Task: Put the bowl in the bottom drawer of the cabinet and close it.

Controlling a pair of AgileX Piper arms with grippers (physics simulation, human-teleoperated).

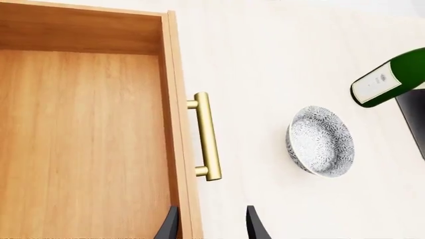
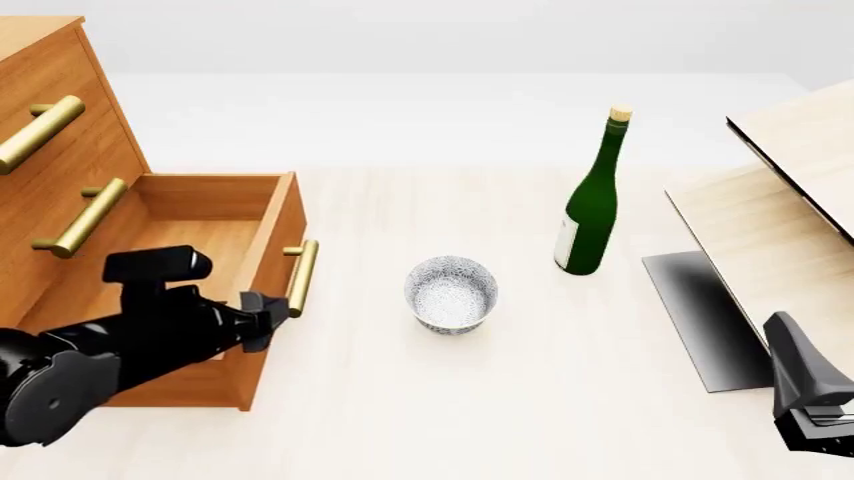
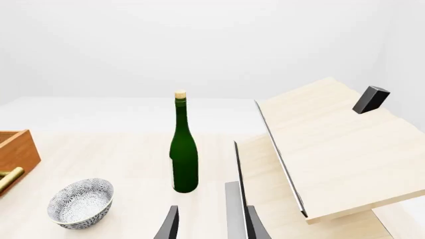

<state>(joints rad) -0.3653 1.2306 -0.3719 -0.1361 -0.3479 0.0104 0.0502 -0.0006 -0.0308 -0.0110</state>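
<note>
Both grippers are unloaded: the left gripper (image 1: 211, 226) has its fingers apart, straddling the front panel of the bottom drawer (image 2: 187, 262) just below its brass bar handle (image 2: 302, 277), and the right gripper (image 3: 211, 224) also has its fingers spread, gripping nothing, low at the near right corner of the front view.

The bowl (image 2: 451, 292) stands upright on the pale wood-grain table (image 2: 400, 400), in the open, to the right of the pulled-out drawer and apart from it. It is small, round and deep, white with a fine grey speckled pattern inside and out, and holds nothing. Bare tabletop surrounds it on all sides.

The drawer is drawn well out of the orange-brown cabinet (image 2: 47, 110); its floor is bare and its top is open. Two upper drawers with like handles sit shut above it.

Right of the bowl and a little farther back stands a green bottle (image 2: 591, 205) with a cork and a white label, much taller than the bowl. Beyond it, at the right edge, rises a pale light-wood panelled structure (image 2: 787, 190) with a dark grey flat panel (image 2: 701, 315) lying at its foot. The backdrop is plain white.
</note>
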